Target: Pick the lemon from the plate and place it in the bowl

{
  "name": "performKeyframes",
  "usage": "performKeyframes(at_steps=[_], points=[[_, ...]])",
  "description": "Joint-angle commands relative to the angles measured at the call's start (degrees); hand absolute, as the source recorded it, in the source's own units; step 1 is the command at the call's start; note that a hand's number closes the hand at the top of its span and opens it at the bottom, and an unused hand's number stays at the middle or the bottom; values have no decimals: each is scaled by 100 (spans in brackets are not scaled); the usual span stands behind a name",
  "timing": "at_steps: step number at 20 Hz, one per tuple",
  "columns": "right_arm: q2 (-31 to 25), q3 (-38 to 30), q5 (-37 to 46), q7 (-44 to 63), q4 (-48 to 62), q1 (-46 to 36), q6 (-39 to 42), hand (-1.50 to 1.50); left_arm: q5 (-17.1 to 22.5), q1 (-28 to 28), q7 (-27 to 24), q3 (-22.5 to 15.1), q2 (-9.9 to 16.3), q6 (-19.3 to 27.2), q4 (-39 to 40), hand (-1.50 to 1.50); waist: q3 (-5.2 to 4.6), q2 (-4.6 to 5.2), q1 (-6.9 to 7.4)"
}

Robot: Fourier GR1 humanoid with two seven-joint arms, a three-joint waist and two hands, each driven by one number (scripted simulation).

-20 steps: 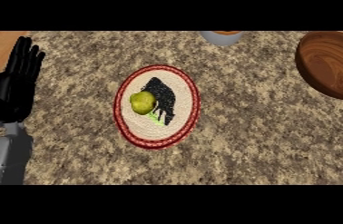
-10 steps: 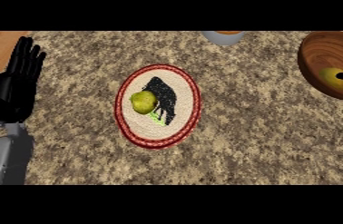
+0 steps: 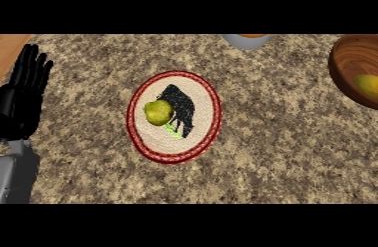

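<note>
A green pear-like fruit lies on the left half of a round woven plate with a red rim (image 3: 209, 88), mid-counter. A black patch (image 3: 181, 108) covers the plate just right of the pear-like fruit, and a small green bit (image 3: 173, 131) shows below it. The wooden bowl (image 3: 347, 61) is cut off by the right edge; the lemon shows inside it. My left hand (image 3: 22, 98) rests open at the left edge, fingers up, well apart from the plate. My right hand shows nowhere.
A grey cup with an orange inside (image 3: 247, 40) stands at the back edge, between the plate and the bowl. Speckled stone counter (image 3: 280, 151) stretches between plate and bowl. A wooden strip (image 3: 11, 46) shows at the far left corner.
The lemon has come into sight inside the bowl at the right edge and shows more now. Pear-like fruit and plate have not moved; the left hand has shifted slightly right.
</note>
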Motion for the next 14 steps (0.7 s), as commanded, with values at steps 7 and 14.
performKeyframes(at_steps=[7, 14], points=[[-1069, -960, -882, -532, 397, 988, 838, -150, -15, -245, 164, 77, 93, 75, 66, 0, 21, 4, -143], [-1512, -1400, -1299, -1057, 559, 1811, 1742, -150, -90, 193, -208, 134, -25, 115, 66, 0, 42, -1, -210]])
